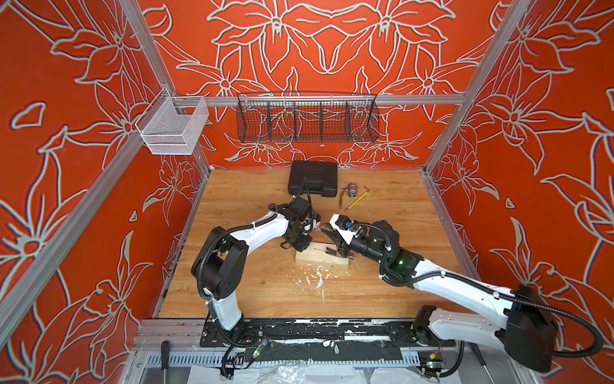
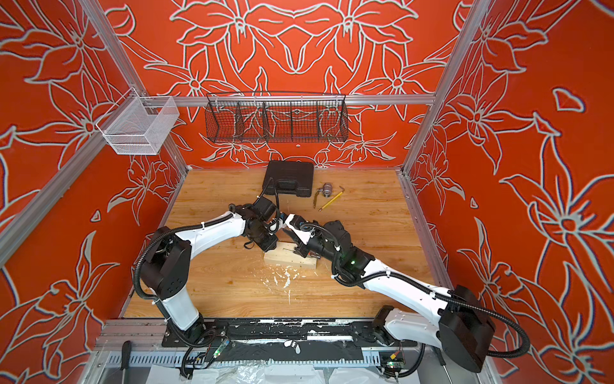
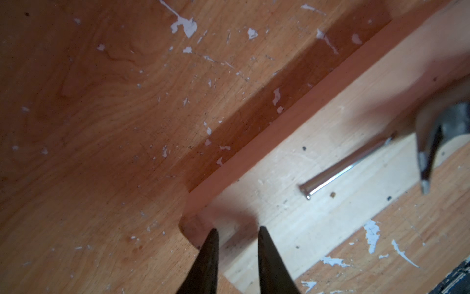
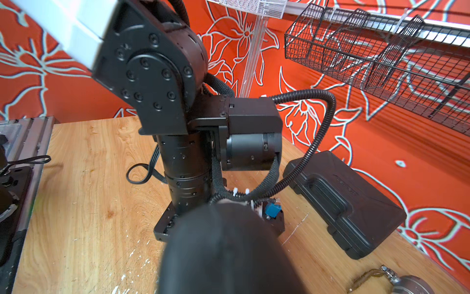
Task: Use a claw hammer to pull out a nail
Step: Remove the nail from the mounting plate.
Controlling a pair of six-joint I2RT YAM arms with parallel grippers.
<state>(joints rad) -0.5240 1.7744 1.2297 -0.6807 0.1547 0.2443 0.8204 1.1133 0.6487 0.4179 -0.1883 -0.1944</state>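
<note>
A pale wooden block [image 1: 327, 261] [image 3: 318, 229] lies mid-table. The nail [image 3: 348, 165] [image 1: 319, 249] lies flat on the block's top face. Its pointed end reaches toward the claw hammer's steel claw [image 3: 426, 163], which hangs just past it. My right gripper [image 1: 335, 237] is shut on the claw hammer; the black rubber handle end [image 4: 229, 254] fills the right wrist view and hides the jaws. The hammer head [image 1: 331, 251] sits over the block's right part. My left gripper [image 3: 237, 229] [image 1: 302, 246] is open a small way, its tips at the block's left end corner with nothing clamped between them.
At the back of the table are a shut black case [image 1: 312, 179], a metal fitting [image 1: 354, 190], a bent hex key [image 1: 365, 189] and a yellow pencil [image 1: 356, 201]. A black wire basket [image 1: 307, 118] and a white mesh basket [image 1: 172, 129] hang on the frame. White flecks dot the table in front of the block.
</note>
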